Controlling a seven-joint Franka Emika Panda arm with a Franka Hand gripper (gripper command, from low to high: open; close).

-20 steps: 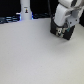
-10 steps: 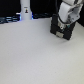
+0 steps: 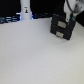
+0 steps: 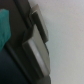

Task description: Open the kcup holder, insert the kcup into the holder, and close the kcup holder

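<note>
- Your exterior view looks down at a slant from well back; the pale bench [image 3: 35, 55] fills most of its frame, with the kcup holder [image 3: 61, 27] small at upper right.
- Your wrist view sits very close, blurred, facing the kcup holder [image 4: 30, 50].
- Both views share that holder and the pale bench.

Pale table under a dark backdrop

A wide whitish table [image 3: 35, 55] is filling most of the exterior view, lying under soft, even light, while a dark wall [image 3: 42, 6] is running behind it and a slim white post [image 3: 25, 10] is standing at the far edge.
</note>
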